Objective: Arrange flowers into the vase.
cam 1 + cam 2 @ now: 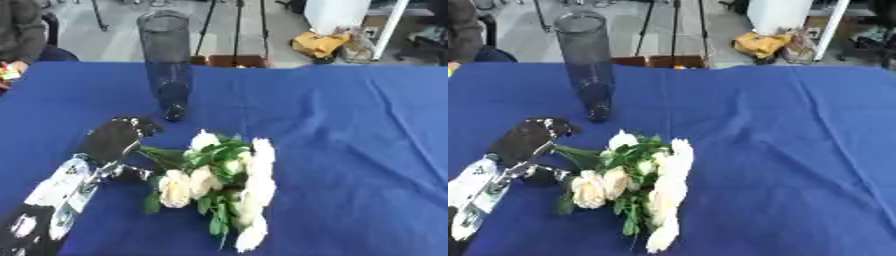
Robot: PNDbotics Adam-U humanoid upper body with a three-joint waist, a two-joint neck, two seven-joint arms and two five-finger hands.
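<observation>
Bare blue tablecloth (350, 150) lies open right of the flowers (223, 185); tall vase (168, 65) stands upright behind them, left hand (114, 140) crowding the stem ends.

Tall clear glass cylinder vase (167, 60) is standing upright, empty, at the far left. Bunch of cream-white roses with green leaves (223, 182) is lying flat nearer, well apart.

Glossy black left robot hand (118, 137) on a silver-and-black forearm (57, 197).
</observation>
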